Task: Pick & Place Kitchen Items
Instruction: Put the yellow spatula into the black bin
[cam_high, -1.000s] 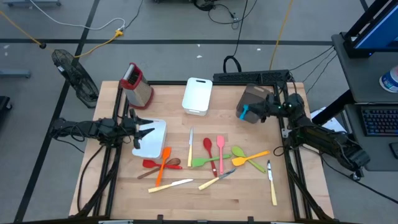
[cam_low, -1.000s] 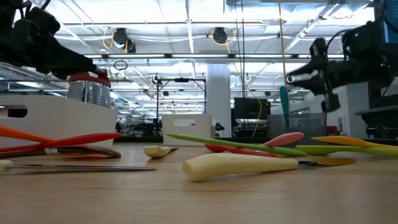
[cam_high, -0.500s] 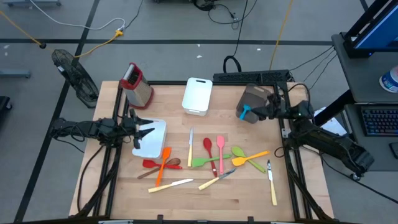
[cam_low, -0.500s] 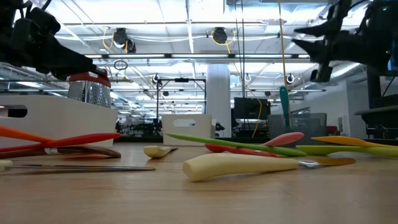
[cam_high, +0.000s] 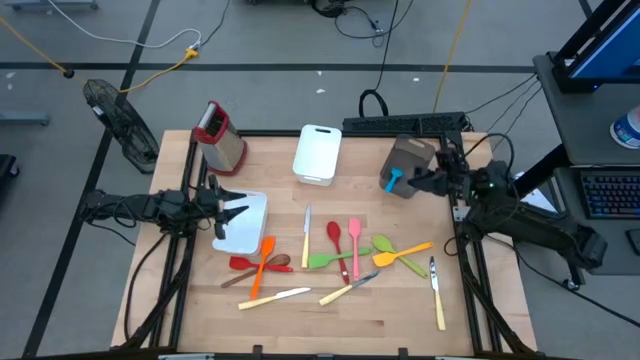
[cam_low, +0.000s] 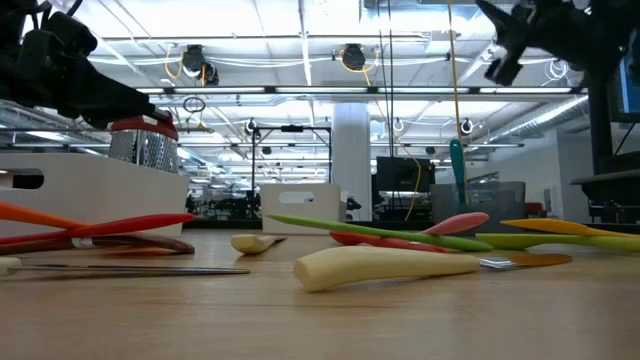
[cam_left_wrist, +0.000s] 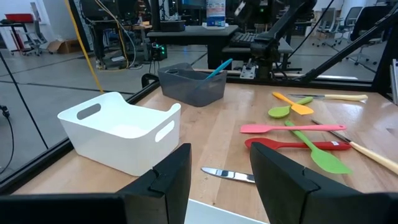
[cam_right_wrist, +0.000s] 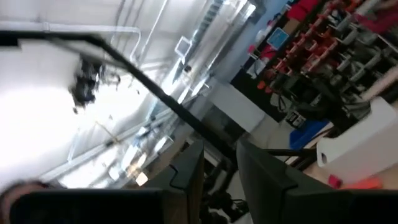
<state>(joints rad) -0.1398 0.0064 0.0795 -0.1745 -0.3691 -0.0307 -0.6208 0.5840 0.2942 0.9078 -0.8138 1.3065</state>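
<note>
The kitchen items lie loose across the middle of the table: a red spoon (cam_high: 334, 234), a pink spatula (cam_high: 354, 240), a green spatula (cam_high: 328, 260), an orange spatula (cam_high: 262, 266), yellow and green spoons (cam_high: 398, 254) and cream-handled knives (cam_high: 275, 296). A blue utensil (cam_high: 393, 180) stands in the brown holder (cam_high: 408, 158), also blue utensil (cam_left_wrist: 216, 68). My right gripper (cam_high: 418, 181) hangs open and raised beside the holder, holding nothing, right gripper (cam_low: 500, 45). My left gripper (cam_high: 238, 212) stays open and level over a white tub (cam_high: 250, 232), with nothing between its fingers (cam_left_wrist: 168, 180).
A second white tub (cam_high: 318, 153) stands at the far middle and a red-topped metal grater (cam_high: 220, 135) at the far left. A cream-handled knife (cam_high: 437, 300) lies near the right edge. Bare wood shows along the near edge.
My right gripper has risen well above the table and drawn a little away from the holder toward the right edge, tipping upward and rolling at the wrist. The blue utensil stays in the holder.
</note>
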